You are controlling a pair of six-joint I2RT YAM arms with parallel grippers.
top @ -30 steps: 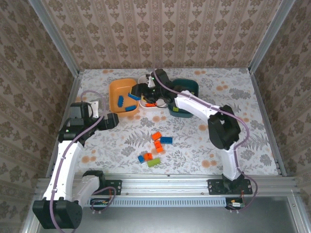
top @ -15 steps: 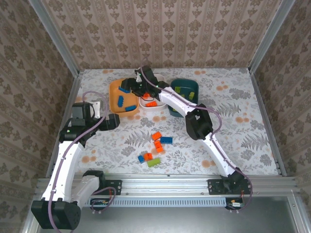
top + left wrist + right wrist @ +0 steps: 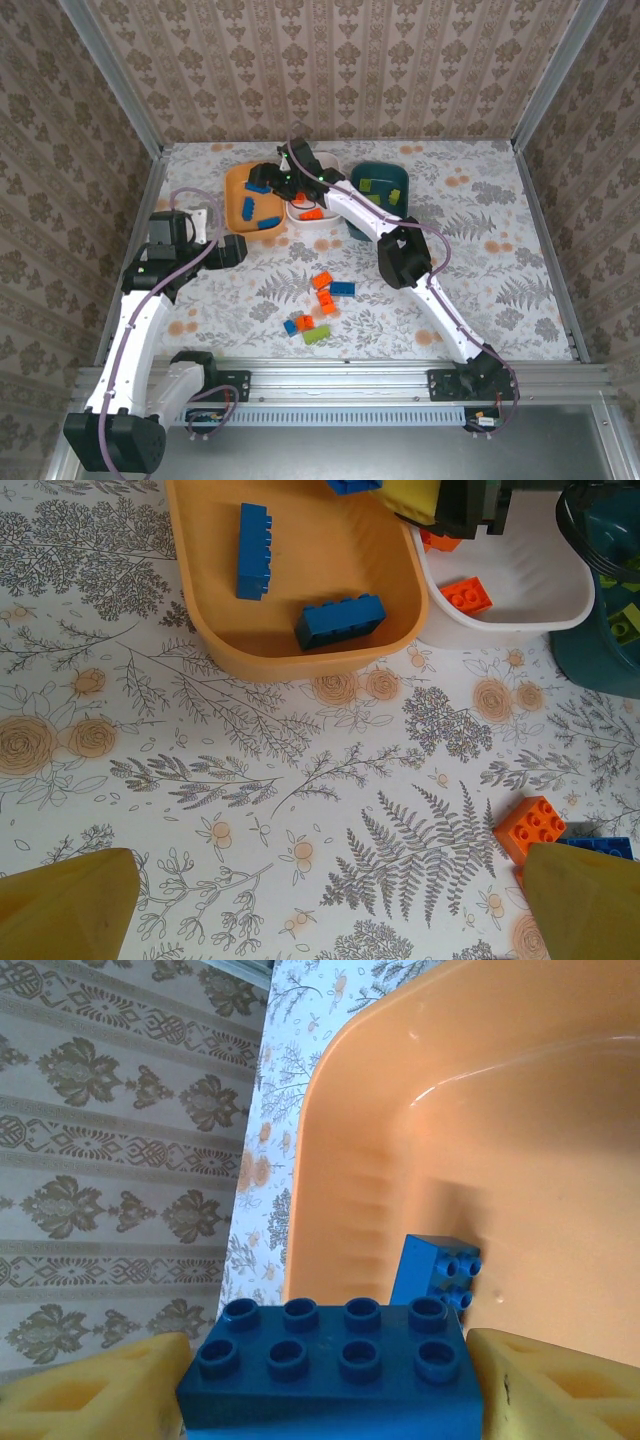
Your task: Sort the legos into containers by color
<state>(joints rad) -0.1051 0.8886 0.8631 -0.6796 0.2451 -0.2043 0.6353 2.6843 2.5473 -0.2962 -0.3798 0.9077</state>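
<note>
Blue-placement step: my right tool (image 3: 325, 1385) is hovering over the orange tub (image 3: 520, 1140), grasping a blue brick (image 3: 325, 1360) above a second blue brick (image 3: 440, 1270) inside; my left tool (image 3: 320, 910) is hanging released over the table (image 3: 300, 780); next, I judge, calling for opening, then fetching loose legos (image 3: 322, 282)

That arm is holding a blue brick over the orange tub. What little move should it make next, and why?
Most likely the right gripper should open its fingers and let the blue brick drop. The brick sits between those fingers directly above the orange tub, where another blue brick already lies, so this looks like the tub for blue.
</note>
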